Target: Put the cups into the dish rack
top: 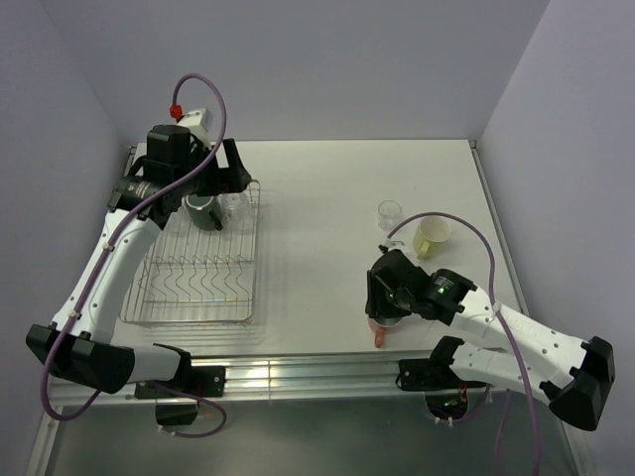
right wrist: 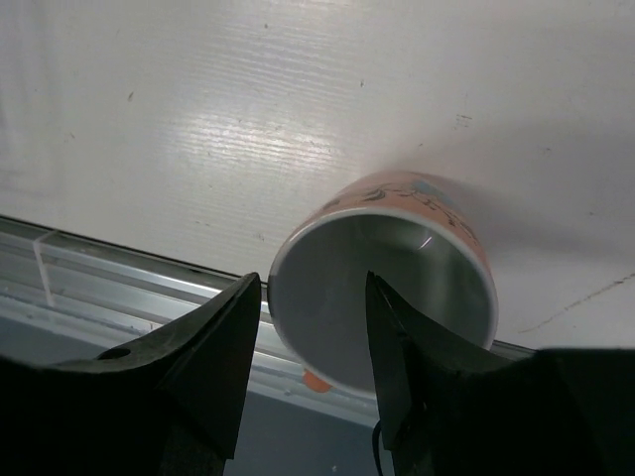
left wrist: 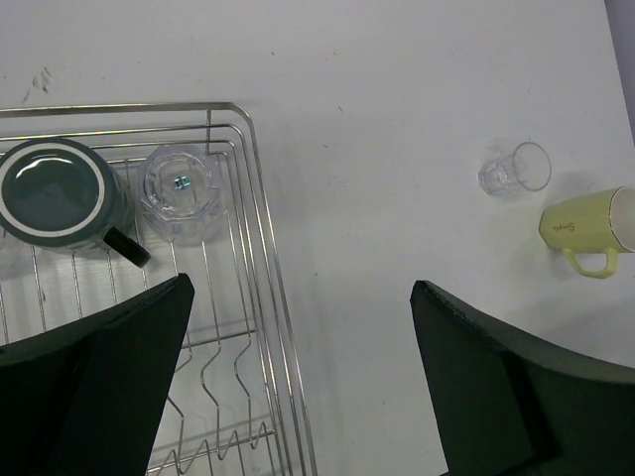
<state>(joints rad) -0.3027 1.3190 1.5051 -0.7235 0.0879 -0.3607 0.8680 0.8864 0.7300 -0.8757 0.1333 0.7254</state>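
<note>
The silver wire dish rack (top: 198, 288) (left wrist: 248, 149) lies at the left. At its far end a black mug (top: 203, 210) (left wrist: 50, 193) and a clear glass (top: 233, 206) (left wrist: 181, 188) stand mouth down. My left gripper (top: 226, 183) (left wrist: 303, 297) hovers wide open above the rack's right rim, with nothing in it. Near the front edge stands an orange mug (right wrist: 397, 278) (top: 381, 327), white inside. My right gripper (right wrist: 313, 288) (top: 382, 309) is open and straddles its rim, one finger outside and one inside. A clear glass (top: 389, 212) (left wrist: 516, 171) and a yellow-green cup (top: 433, 236) (left wrist: 585, 226) sit on the table at the right.
A metal rail (top: 298, 372) (right wrist: 119, 278) runs along the table's front edge, right next to the orange mug. White walls close the table in at the back and at both sides.
</note>
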